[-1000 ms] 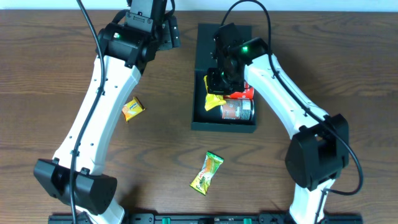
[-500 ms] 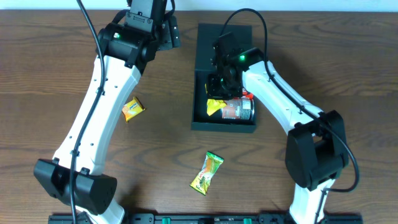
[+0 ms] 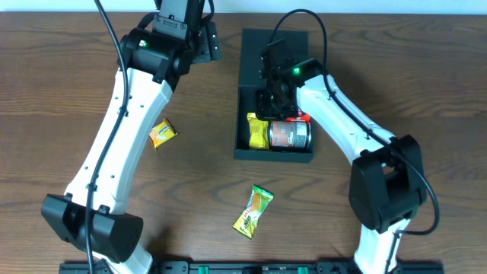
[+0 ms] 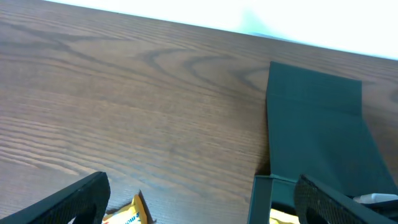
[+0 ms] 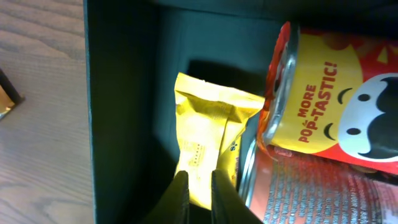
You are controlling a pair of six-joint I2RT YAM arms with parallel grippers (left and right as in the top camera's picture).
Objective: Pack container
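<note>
The dark teal container (image 3: 274, 154) stands open mid-table, its lid (image 3: 253, 57) lying flat behind it. Inside are a red Pringles can (image 3: 302, 116), a second can (image 3: 291, 135) and a yellow packet (image 3: 257, 131) in the left part. My right gripper (image 3: 271, 101) is down in the box. In the right wrist view its fingers (image 5: 200, 186) are slightly apart above the near end of the yellow packet (image 5: 208, 134), which rests beside the cans (image 5: 336, 118). My left gripper (image 3: 199, 42) is open and empty, left of the lid (image 4: 314, 118).
An orange packet (image 3: 162, 133) lies on the table left of the box; it also shows in the left wrist view (image 4: 127, 214). A green-and-orange packet (image 3: 253, 211) lies in front of the box. The container's dark left wall (image 5: 118, 93) is close to my right fingers.
My right gripper has lowered the yellow packet from above the cans down into the left part of the box. The left arm has not moved.
</note>
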